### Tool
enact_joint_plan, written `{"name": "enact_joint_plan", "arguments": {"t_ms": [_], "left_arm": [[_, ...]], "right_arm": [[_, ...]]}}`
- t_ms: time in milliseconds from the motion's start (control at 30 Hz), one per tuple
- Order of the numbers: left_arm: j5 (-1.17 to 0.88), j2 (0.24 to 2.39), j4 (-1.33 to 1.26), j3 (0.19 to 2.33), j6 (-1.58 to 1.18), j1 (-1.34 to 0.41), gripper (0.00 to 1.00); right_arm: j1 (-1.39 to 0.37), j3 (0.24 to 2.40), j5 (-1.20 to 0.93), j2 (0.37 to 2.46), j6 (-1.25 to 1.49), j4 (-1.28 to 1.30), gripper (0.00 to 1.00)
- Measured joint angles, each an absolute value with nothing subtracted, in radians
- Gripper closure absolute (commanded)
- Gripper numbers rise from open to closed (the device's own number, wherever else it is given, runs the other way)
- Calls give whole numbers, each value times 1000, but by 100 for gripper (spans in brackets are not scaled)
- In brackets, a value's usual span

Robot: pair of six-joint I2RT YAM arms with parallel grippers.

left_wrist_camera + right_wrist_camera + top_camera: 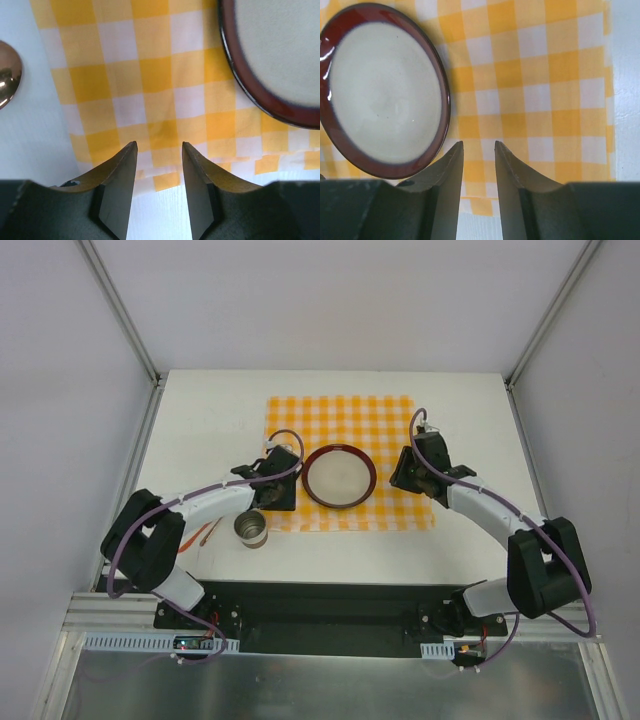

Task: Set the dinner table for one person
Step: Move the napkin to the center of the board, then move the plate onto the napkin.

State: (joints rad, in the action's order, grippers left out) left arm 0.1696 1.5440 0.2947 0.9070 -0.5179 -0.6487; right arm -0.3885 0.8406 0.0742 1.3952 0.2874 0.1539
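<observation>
White dinner table [210, 420], wide matte rectangular top, flat and level, central in the overhead view

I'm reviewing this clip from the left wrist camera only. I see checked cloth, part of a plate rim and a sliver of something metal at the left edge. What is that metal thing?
Observer: The bowl of a copper-coloured spoon, lying on the bare table, just off the left edge of the cloth.
Operator: Any cutlery out?
Observer: Only that spoon and a red-handled utensil, lying on the table left of a metal cup.
Operator: And the other arm?
Observer: The right gripper hangs open and empty over the cloth, to the right of the plate.
</observation>
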Motion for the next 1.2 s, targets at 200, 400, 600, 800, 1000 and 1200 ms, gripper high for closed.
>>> {"name": "enact_joint_plan", "arguments": {"t_ms": [200, 400, 600, 800, 1000, 1200], "left_arm": [[184, 1461, 310, 809, -567, -649, 62], [189, 1428, 338, 753, -601, -649, 62], [196, 1428, 349, 744, -623, -649, 62], [205, 1428, 349, 744, -629, -649, 59], [218, 1415, 364, 799, -606, -649, 55], [219, 1409, 367, 923, -563, -649, 54]], "right_arm": [[-408, 815, 75, 1419, 296, 154, 67], [-413, 809, 75, 1428, 303, 149, 68], [-418, 808, 75, 1442, 306, 145, 68], [-418, 809, 75, 1456, 305, 144, 64], [-426, 827, 89, 1456, 289, 161, 59], [-430, 918, 107, 1478, 256, 191, 59]]}}
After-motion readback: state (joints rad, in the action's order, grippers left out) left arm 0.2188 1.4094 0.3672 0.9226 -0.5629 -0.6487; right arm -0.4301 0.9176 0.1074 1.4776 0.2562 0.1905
